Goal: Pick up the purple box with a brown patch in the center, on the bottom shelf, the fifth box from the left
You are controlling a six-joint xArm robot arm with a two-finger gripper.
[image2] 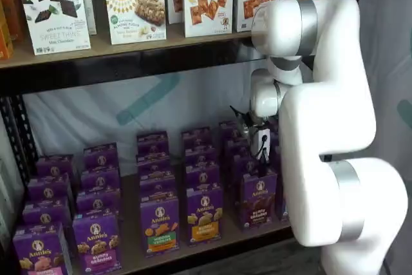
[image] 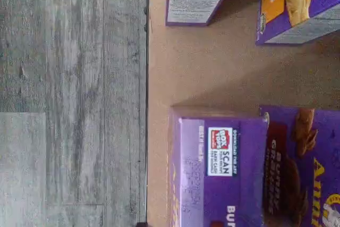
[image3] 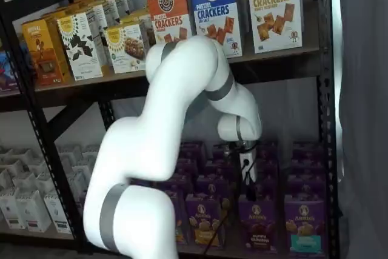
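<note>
Purple box (image2: 259,199), front of the bottom shelf (image2: 212,244): "Annie's" in a round white logo and "Bunny Grahams" below; in the wrist view its top flap (image: 220,152) carries a "BOX TOPS – SCAN" label, with "Bunny Grahams" partly readable on the front. Neighbouring purple boxes: "Annie's" on the one with the yellow-orange band (image2: 205,214), and "Annie's Bunny Grahams" on another (image2: 97,241). Upper shelf: "PRETZEL CRACKERS" on the orange-topped box (image3: 168,13), "CRACKERS SEA SALT" on the blue box (image3: 215,7), "CRACKERS" on the yellow box (image3: 274,5), "Simple Mills" on a white box (image2: 134,6), and "SWEET THINS" on another white box (image2: 53,6).
</note>
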